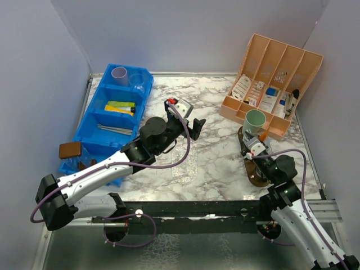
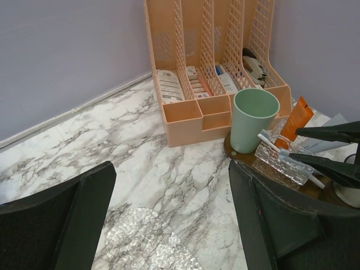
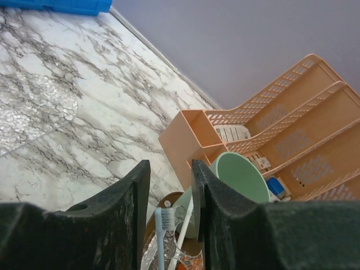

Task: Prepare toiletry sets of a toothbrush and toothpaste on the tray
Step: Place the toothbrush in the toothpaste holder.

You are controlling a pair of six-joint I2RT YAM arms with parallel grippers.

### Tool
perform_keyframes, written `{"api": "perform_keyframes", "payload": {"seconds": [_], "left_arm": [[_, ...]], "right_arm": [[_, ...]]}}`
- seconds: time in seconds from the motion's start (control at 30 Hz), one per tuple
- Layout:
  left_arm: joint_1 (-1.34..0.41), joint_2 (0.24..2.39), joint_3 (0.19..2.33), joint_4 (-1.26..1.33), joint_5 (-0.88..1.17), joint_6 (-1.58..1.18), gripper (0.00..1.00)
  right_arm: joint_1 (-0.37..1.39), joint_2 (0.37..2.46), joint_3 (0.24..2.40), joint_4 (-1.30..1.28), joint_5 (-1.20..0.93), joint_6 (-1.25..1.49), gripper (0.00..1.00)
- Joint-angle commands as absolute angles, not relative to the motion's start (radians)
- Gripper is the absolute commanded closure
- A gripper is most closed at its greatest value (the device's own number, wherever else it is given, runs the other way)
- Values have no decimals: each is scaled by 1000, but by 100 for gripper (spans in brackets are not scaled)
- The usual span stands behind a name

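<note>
Left gripper (image 2: 171, 169): spread wide, nothing between the fingers, above the marble table (image 2: 140, 169).
Right gripper (image 3: 170, 166): fingers a little apart over the tray (image 1: 260, 180) — the toothbrush (image 3: 162, 225) head shows in the gap and touches neither.
Mint green cup (image 2: 253, 121): upright on the tray, beside the peach organizer (image 2: 185, 112).
Orange tube (image 2: 297, 118): just behind the toothbrush — the left wrist view shows it best.

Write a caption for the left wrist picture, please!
Mint green cup, toothbrush and orange tube beside the peach organizer.
</note>
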State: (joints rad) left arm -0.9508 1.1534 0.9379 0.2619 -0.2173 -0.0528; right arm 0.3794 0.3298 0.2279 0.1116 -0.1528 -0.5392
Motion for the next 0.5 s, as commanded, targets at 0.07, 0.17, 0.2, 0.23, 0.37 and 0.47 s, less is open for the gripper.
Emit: {"api": "perform_keyframes", "payload": {"seconds": [0.07,0.17,0.2,0.23,0.37,0.47], "left_arm": [[-948,1120,927,301,-212,-47,15],[-948,1124,927,301,-212,-47,15],[-948,1126,927,301,-210,-48,15],[-948,1128,926,302,-208,-48,15],[-948,1139,927,301,-206,-52,15],[-948,1144,928,299,-205,-54,15]], "right_arm": [[376,335,365,-40,-126,-400,64],[377,392,426,-80,-53,-318,63],[376,416,451,-109,-43,-311,63],[376,441,487,-157,-44,-318,62],[376,547,619,-320,38,-288,61],[376,602,707,-412,72,-281,63]]}}
